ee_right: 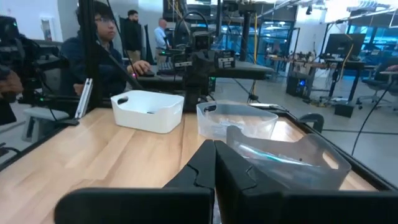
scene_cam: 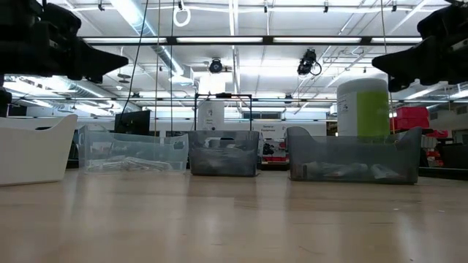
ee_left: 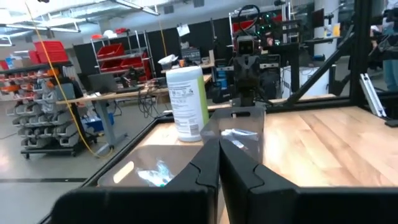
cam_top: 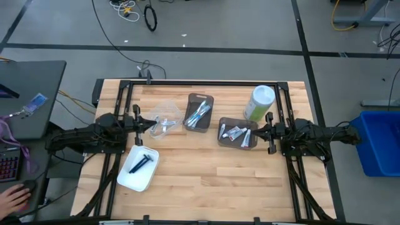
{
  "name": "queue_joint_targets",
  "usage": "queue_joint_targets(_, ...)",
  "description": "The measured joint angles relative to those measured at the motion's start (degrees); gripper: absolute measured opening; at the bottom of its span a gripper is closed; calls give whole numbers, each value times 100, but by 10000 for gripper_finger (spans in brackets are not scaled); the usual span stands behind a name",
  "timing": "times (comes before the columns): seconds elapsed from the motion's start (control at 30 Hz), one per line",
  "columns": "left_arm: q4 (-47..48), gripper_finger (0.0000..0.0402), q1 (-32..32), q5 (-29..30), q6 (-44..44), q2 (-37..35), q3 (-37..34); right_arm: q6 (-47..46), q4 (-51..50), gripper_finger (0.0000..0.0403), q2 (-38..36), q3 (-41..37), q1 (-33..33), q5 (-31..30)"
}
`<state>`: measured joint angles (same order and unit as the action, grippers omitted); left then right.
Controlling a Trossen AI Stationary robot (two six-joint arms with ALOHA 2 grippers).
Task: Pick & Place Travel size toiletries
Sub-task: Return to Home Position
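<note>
From overhead I see the left tool (cam_top: 145, 124) at the counter's (cam_top: 212, 181) left side, its tip just beside the clear bin (cam_top: 169, 111). The right tool (cam_top: 261, 132) is at the right side, its tip just beside the right bin (cam_top: 236, 145). Small pale pieces (cam_top: 164, 126) lie in the clear bin, toothbrushes (cam_top: 200, 114) in the middle bin (cam_top: 201, 97), and white tubes (cam_top: 236, 132) in the right bin. Two dark razors lie in the white tray (cam_top: 134, 180) near the front left. The green canister (cam_top: 259, 103) stands upright just behind the right bin. A person's hand (cam_top: 12, 199) shows off the counter at the lower left. At counter height the tray (scene_cam: 33, 150), clear bin (scene_cam: 131, 146), middle bin (scene_cam: 223, 150) and right bin (scene_cam: 355, 153) stand in a row. The canister (scene_cam: 363, 106) rises behind the last one. Both arms are dark shapes in the upper corners, well above the wood, and I cannot read their fingers from here. Through the left wrist camera the left tool (ee_left: 217, 168) is closed, its fingers pressed together with nothing between them. Beyond it are the canister (ee_left: 188, 102) and the right bin (ee_left: 239, 127), with the other arm farther back. Through the right wrist camera the right tool (ee_right: 214, 168) is closed and empty too. Past it I see the middle bin (ee_right: 323, 162) with the pale toothbrushes (ee_right: 267, 154) inside. Farther off are the clear bin (ee_right: 236, 119) and the tray (ee_right: 148, 111). A seated person (ee_right: 102, 46) is in the room behind.
</note>
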<state>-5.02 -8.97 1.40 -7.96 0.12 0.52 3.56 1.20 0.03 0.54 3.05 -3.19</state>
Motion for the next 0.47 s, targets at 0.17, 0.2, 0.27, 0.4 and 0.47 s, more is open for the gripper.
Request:
queue_joint_targets(0.17,29,18,-2,-80,36,18,-1,170,15,6,3,0,-15,-119)
queue_joint_targets(0.2,43,17,0,-111,100,20,-1,170,23,8,3,2,-15,-120)
queue_joint_targets(0.27,133,13,0,-121,270,20,-1,182,21,10,3,0,-15,-120)
queue_joint_targets(0.4,319,9,0,-112,530,20,-1,188,21,11,3,2,-15,-120)
queue_joint_targets(0.47,326,9,0,-106,679,24,-1,188,19,11,3,2,-15,-120)
